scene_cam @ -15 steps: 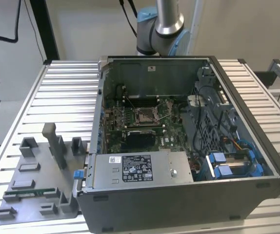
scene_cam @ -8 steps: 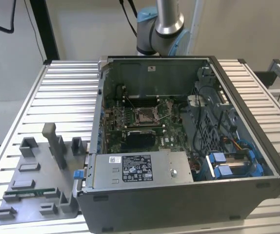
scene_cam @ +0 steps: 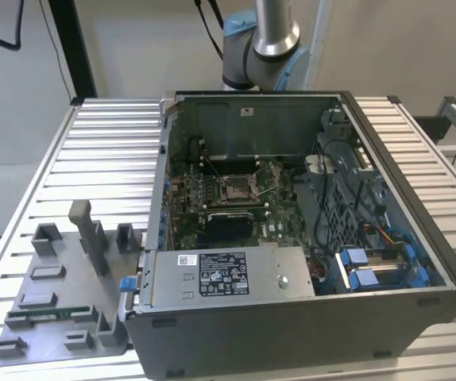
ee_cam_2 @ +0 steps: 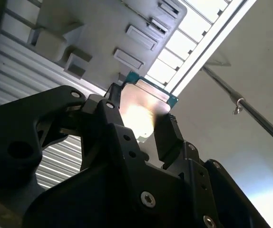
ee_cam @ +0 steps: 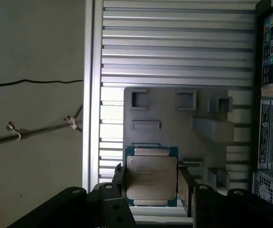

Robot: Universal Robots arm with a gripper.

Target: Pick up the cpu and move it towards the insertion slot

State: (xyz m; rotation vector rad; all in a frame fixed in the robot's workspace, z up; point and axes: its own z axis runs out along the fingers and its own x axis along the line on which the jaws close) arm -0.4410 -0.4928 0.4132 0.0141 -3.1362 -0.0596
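The cpu (ee_cam: 151, 175) is a flat square chip with a pale metal top and a thin green rim. My gripper (ee_cam: 151, 184) is shut on it, one black finger against each side edge. In the second wrist view the cpu (ee_cam_2: 145, 109) sticks out beyond the black fingers (ee_cam_2: 169, 135) of the gripper (ee_cam_2: 141, 121) and catches a bright glare. It hangs in the air above the grey tray (ee_cam: 174, 128). The insertion slot (scene_cam: 234, 187), a silver-framed socket with a brownish centre, lies on the green motherboard inside the open computer case, well away from the tray.
The open computer case (scene_cam: 291, 333) takes up the middle of the slatted metal table (scene_cam: 109, 151); its side (ee_cam: 272, 118) stands beside the tray. The grey tray (scene_cam: 53, 317) at the exterior view's left has upright posts and holds a green memory stick (scene_cam: 49, 313). The arm's base (scene_cam: 260, 48) rises behind the case.
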